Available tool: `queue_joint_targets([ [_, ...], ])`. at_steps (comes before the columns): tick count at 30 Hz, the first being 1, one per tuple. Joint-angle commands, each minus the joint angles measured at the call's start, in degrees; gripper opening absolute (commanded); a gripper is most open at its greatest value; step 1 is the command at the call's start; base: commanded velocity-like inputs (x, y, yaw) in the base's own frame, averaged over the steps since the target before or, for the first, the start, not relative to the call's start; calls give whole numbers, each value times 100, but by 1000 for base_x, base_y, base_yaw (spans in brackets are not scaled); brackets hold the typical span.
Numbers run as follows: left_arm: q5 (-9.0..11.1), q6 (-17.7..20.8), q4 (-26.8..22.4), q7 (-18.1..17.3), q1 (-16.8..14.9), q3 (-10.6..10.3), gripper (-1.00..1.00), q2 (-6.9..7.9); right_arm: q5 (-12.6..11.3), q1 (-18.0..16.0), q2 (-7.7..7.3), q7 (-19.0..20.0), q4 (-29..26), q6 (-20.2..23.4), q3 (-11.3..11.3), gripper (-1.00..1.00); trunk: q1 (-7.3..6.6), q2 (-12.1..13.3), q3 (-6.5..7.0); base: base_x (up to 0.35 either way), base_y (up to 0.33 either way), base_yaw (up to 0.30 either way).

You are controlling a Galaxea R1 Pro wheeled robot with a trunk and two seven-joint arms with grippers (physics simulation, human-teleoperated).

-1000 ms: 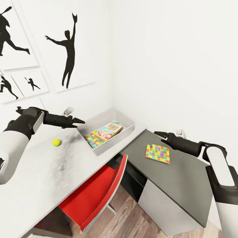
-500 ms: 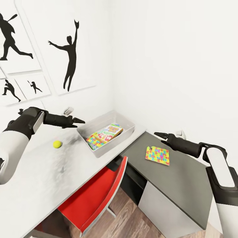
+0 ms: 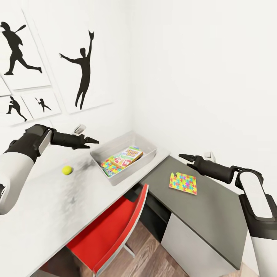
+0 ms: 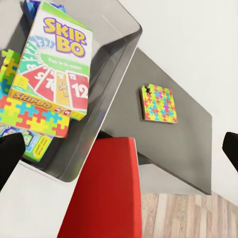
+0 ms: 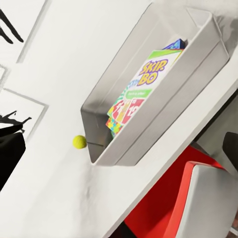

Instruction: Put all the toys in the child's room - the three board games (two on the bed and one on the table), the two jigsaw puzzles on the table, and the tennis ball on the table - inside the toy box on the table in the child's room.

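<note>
Grey toy box holds "SKIP-BO" game.

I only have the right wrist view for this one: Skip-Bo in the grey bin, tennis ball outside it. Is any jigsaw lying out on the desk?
Observer: Yes. One jigsaw puzzle lies flat on the dark-grey lower section of the table, outside the toy box.
Reviewer: And the other one?
Observer: The left wrist view shows the second jigsaw inside the box, partly under the Skip-Bo game.
Reviewer: Is either claw holding anything?
Observer: No. The left claw and right claw are both open and empty.
</note>
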Motion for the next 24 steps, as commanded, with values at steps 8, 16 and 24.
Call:
queue_joint_targets([
  [8,46,17,1,20,2,-42,100,8,-25,0,4,-22,-3,25,2,100,4,-11,65,0,0,0],
  [16,49,7,0,21,14,-45,100,7,-20,21,10,-24,-3,24,11,100,4,-11,141,0,0,0],
  [24,49,5,2,20,27,-44,100,7,-18,85,9,-30,-3,19,9,100,4,-11,217,0,0,0],
])
